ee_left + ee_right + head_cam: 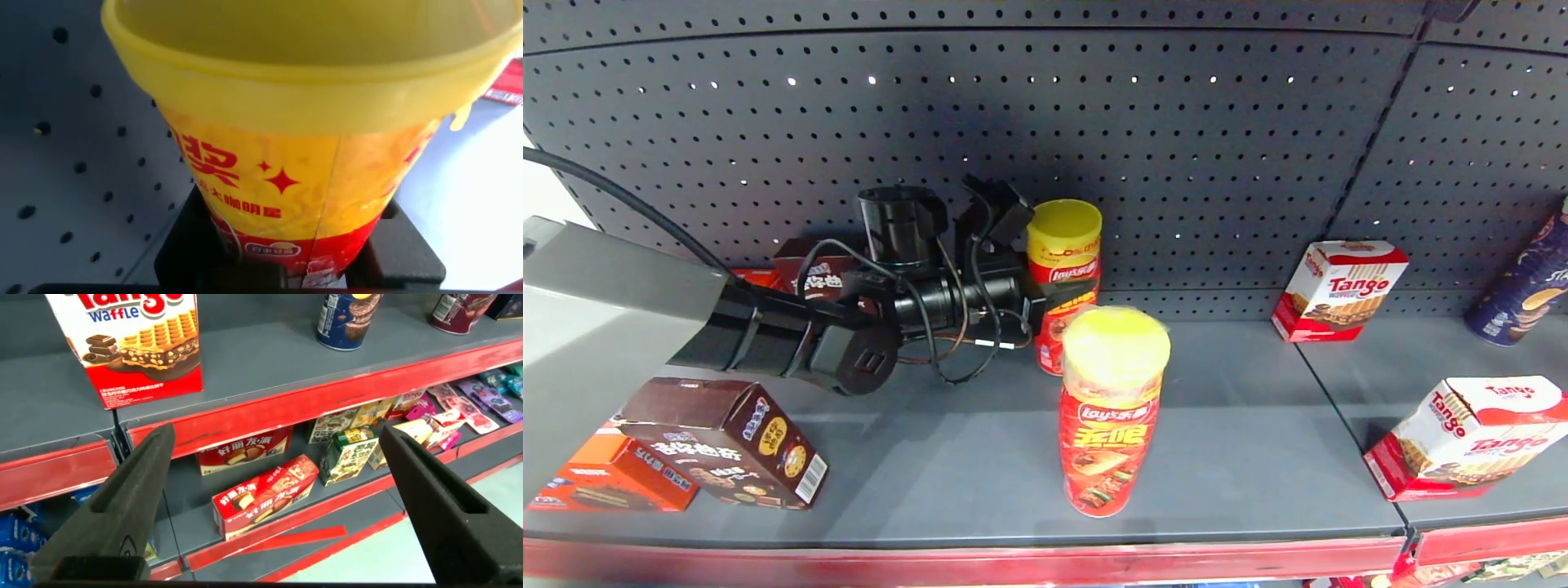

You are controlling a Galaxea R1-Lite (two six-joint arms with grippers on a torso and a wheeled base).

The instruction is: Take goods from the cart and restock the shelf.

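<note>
A chip can (1063, 245) with a yellow lid and red-yellow body stands upright at the back of the grey shelf (1241, 441), close to the pegboard. My left gripper (1058, 300) comes in from the left and is shut on the middle of its body. In the left wrist view the chip can (302, 163) sits between the two black fingers (189, 245). A second chip can (1109, 408) stands apart in front, near the shelf's front edge. My right gripper (278, 498) hangs open with nothing between its fingers, in front of lower shelves.
A brown box (727, 441) and an orange box (613, 478) lie at the shelf's front left. Two wafer boxes (1343, 290) (1470, 433) and a blue can (1523, 294) sit on the right. The pegboard back wall (1176, 147) is right behind the held can.
</note>
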